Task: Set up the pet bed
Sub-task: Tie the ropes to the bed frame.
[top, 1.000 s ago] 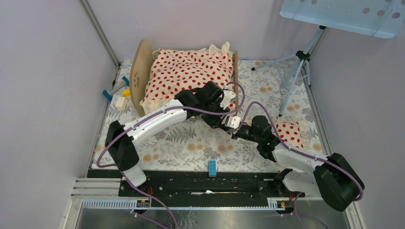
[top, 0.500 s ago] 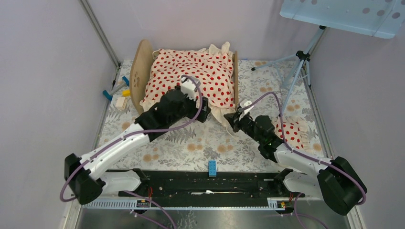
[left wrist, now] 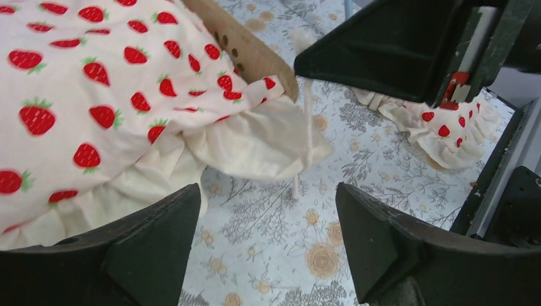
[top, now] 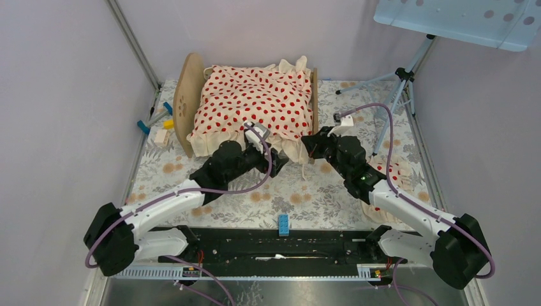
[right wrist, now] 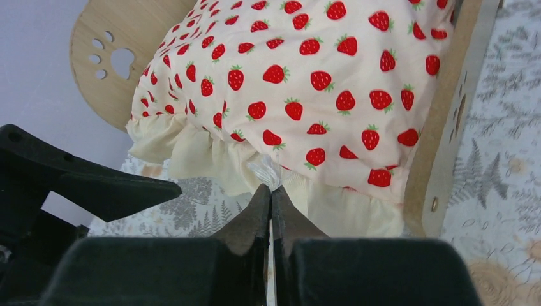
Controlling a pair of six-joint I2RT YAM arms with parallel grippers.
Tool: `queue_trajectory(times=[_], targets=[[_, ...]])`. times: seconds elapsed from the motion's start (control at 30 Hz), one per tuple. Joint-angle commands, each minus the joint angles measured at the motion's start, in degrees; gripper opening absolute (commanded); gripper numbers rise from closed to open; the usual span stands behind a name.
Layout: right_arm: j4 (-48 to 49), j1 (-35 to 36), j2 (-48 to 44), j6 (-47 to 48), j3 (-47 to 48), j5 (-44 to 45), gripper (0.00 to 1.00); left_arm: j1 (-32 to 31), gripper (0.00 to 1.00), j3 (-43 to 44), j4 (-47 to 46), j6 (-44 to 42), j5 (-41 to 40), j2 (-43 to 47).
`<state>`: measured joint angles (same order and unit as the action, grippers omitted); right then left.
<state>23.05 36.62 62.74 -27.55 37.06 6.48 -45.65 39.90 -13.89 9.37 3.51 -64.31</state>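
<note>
Bed point(top: 186, 95) at the counter's point(top: 287, 191) far edge, under the blanket point(top: 255, 102). Left claw point(left wrist: 268, 191) wide, beside the blanket's near ruffle; right claw point(right wrist: 271, 190) closed, tips at that ruffle.

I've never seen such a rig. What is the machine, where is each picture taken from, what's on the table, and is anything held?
Two robot arms are bolted at the table's near edge; each ends in a two-finger end effector. One picture looks down from above and behind them; the other two come from a camera on each wrist. On the floral tablecloth stands a small light-wood pet bed with rounded end boards, covered by a cream ruffled blanket printed with red strawberries. A matching ruffled pillow lies to its right, and a blue block sits near the arms' bases. The left end effector is open beside the blanket's frill, holding nothing. The right end effector is shut with its tips at the frill; whether it pinches cloth cannot be told.
</note>
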Motion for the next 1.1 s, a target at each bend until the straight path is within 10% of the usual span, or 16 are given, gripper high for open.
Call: queue_trajectory(times=[0.0, 1.07], targets=[[-4.35, -0.19, 0.13, -9.2, 2.49, 2.64, 0.02, -0.07, 0.82, 4.12, -9.71, -1.54, 5.8, -4.05], [-4.74, -0.37, 0.53, -12.55, 1.76, -0.69, 0.0, -0.11, 0.62, 9.76, -19.95, 0.55, 9.58, -20.11]])
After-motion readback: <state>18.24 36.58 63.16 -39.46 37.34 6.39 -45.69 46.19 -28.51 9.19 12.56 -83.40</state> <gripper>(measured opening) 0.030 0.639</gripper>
